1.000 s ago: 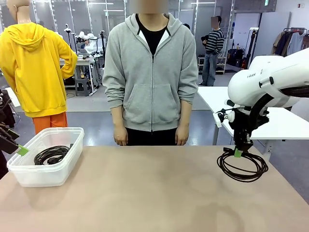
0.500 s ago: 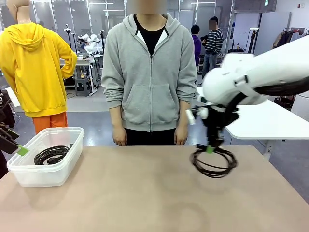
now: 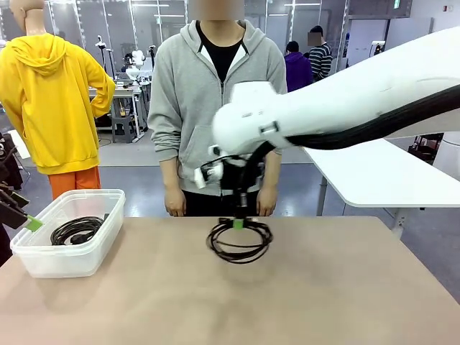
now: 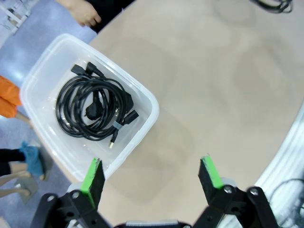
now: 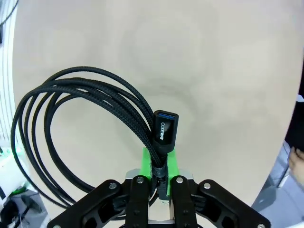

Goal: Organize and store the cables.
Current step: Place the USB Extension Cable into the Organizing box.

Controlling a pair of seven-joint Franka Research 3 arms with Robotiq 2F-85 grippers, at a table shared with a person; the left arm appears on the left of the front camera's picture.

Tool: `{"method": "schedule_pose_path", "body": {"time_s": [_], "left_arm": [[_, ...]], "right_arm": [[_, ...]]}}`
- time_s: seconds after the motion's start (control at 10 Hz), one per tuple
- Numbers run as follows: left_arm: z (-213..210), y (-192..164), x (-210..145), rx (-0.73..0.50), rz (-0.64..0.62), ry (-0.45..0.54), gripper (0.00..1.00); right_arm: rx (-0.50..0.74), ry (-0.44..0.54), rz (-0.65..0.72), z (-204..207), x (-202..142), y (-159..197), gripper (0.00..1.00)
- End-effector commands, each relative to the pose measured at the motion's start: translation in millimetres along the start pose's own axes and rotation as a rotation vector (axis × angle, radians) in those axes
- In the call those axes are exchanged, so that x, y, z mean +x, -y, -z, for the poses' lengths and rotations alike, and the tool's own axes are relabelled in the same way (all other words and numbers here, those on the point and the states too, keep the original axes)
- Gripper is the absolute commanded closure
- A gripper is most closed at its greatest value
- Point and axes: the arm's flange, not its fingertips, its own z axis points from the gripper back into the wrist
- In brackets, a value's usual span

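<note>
The right pincer (image 3: 238,223) is clamped on a coiled black cable (image 3: 240,241), which hangs over the middle of the counter (image 3: 302,302). The left pincer (image 4: 151,173) stands wide beside the clear bin (image 3: 43,259), where more coiled cables (image 4: 93,108) lie.

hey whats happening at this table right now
The right pincer is shut on a coiled black cable and holds it above the middle of the table. Another coiled cable already lies in the clear bin at the left, where the open left pincer hovers. A person stands watching.
</note>
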Motion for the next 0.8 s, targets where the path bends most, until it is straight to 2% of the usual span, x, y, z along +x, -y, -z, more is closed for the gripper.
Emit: {"method": "schedule_pose_path", "body": {"time_s": [0.0,0.2,0.4,0.7], "left_arm": [[-0.8,1.6,1.8,0.011,-0.011,-0.006,0.00],[-0.8,1.6,1.8,0.011,-0.011,-0.006,0.00],[-0.8,1.6,1.8,0.011,-0.011,-0.006,0.00],[-0.8,1.6,1.8,0.011,-0.011,-0.006,0.00]], "right_arm": [[0.034,-0.085,-0.022,10.4,49.8,31.0,0.85],[0.038,-0.078,-0.013,32.9,73.3,30.7,0.85],[0.018,-0.137,0.020,57.5,87.2,31.5,0.85],[0.052,-0.148,0.003,78.3,97.7,33.0,0.85]]}}
